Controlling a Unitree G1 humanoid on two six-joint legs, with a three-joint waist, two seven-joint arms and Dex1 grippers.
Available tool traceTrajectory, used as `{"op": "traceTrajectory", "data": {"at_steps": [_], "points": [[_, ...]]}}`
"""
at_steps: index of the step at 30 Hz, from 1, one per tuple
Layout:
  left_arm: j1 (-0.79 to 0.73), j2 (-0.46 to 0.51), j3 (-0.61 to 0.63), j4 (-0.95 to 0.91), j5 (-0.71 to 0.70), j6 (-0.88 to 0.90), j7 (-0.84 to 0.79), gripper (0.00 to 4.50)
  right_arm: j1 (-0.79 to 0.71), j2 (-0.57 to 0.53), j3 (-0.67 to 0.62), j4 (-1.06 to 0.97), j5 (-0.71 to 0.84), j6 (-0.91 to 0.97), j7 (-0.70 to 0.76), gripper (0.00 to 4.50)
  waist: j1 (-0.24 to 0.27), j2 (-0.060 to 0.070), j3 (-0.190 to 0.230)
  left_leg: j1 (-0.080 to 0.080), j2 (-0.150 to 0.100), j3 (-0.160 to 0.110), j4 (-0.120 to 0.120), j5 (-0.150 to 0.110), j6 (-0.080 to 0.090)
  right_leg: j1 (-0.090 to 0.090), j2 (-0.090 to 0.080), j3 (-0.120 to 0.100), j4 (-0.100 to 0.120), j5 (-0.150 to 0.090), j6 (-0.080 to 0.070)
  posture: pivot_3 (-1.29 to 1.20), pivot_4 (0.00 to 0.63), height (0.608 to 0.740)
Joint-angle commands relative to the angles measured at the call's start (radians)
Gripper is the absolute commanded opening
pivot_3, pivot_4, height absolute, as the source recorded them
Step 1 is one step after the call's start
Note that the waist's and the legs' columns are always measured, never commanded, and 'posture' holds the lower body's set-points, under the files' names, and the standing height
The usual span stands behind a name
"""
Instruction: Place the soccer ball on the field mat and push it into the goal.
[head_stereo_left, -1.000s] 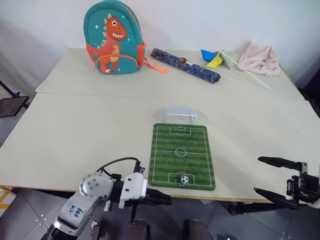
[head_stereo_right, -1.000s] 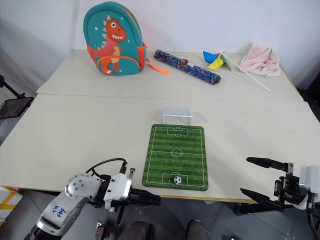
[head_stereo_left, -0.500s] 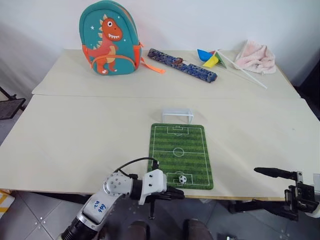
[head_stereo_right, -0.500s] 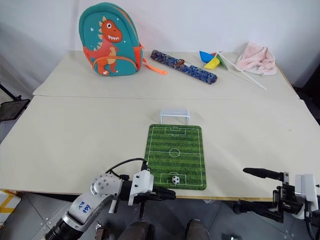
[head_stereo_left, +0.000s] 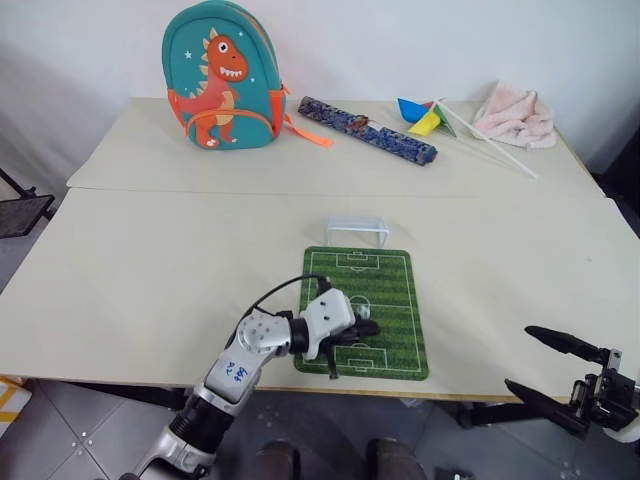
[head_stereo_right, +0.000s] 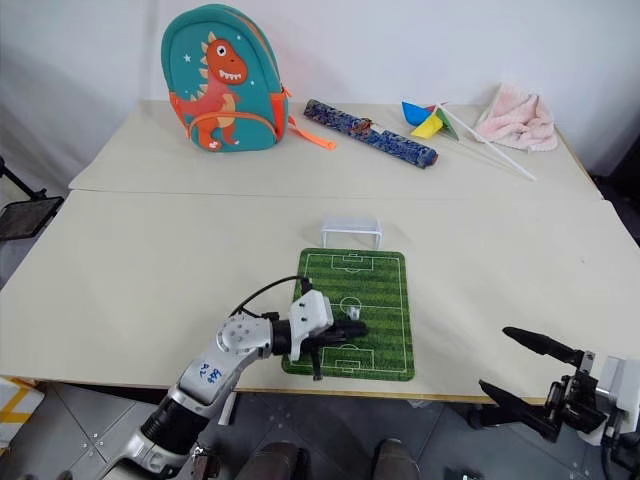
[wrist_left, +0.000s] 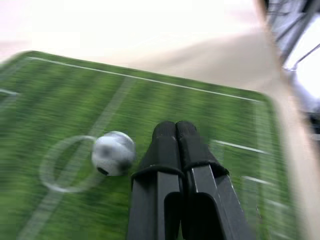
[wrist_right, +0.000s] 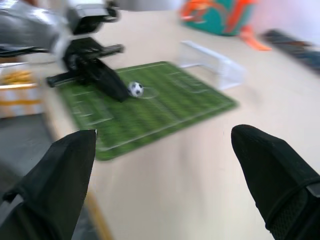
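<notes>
The green field mat (head_stereo_left: 395, 290) lies near the table's front edge. The clear goal (head_stereo_left: 357, 229) stands just beyond its far end. The soccer ball (wrist_right: 135, 89) rests on the mat by the centre circle and appears blurred in the left wrist view (wrist_left: 113, 152). My left gripper (head_stereo_left: 370, 327) reaches over the mat's near half, shut with nothing in it, its fingertips (wrist_left: 175, 131) right beside the ball. My right gripper (head_stereo_left: 520, 357) hovers off the table's front right edge, open and empty, with both fingers (wrist_right: 270, 160) spread wide.
Along the table's back stand a teal dinosaur backpack (head_stereo_left: 222, 75), a dark patterned roll (head_stereo_left: 370, 130), a coloured pinwheel (head_stereo_left: 425, 115) and a pink towel (head_stereo_left: 515, 112). A seam (head_stereo_left: 200, 190) crosses the table between them and the mat.
My left gripper has come forward from the table's front edge onto the mat. The ball has rolled from the near penalty box to the centre circle. The right gripper has hardly moved.
</notes>
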Motion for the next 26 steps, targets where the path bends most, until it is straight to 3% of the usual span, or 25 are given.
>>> {"op": "traceTrajectory", "data": {"at_steps": [1, 8, 15, 26], "points": [[-0.019, -0.010, 0.070, -0.042, -0.086, -0.035, -0.029, 0.04, -0.019, 0.050, -0.024, -0.055, -0.065, -0.042, -0.151, 4.50, -0.002, 0.000, 0.000, 0.000, 0.000, 0.000, 0.000, 0.000, 0.000, 0.000, 0.000, 0.000, 0.000, 0.000, 0.000, 0.00, 0.150, 0.740], [0.116, 0.195, 0.270, -0.198, -0.307, -0.003, -0.220, 0.04, -0.018, 0.098, 0.028, -0.121, -0.110, -0.041, -0.243, 4.50, -0.014, 0.003, -0.002, 0.001, 0.003, 0.000, -0.002, 0.000, -0.002, -0.003, 0.002, 0.002, 0.005, -0.001, -0.002, 0.00, 0.150, 0.740], [0.226, 0.410, 0.486, -0.128, -0.325, -0.118, -0.310, 0.04, -0.056, 0.063, 0.037, -0.030, -0.114, -0.069, -0.190, 4.50, -0.007, 0.003, -0.001, 0.002, 0.002, -0.001, -0.001, 0.000, -0.001, -0.001, 0.002, 0.006, 0.003, -0.001, -0.002, 0.00, 0.150, 0.740], [0.325, 0.490, 0.683, -0.043, -0.370, -0.135, -0.294, 0.04, -0.173, 0.023, 0.063, 0.120, -0.123, -0.131, -0.121, 4.50, -0.010, 0.003, -0.001, 0.003, 0.002, -0.001, -0.003, 0.000, 0.000, -0.003, 0.002, 0.008, 0.003, -0.001, -0.002, 0.00, 0.150, 0.740]]}}
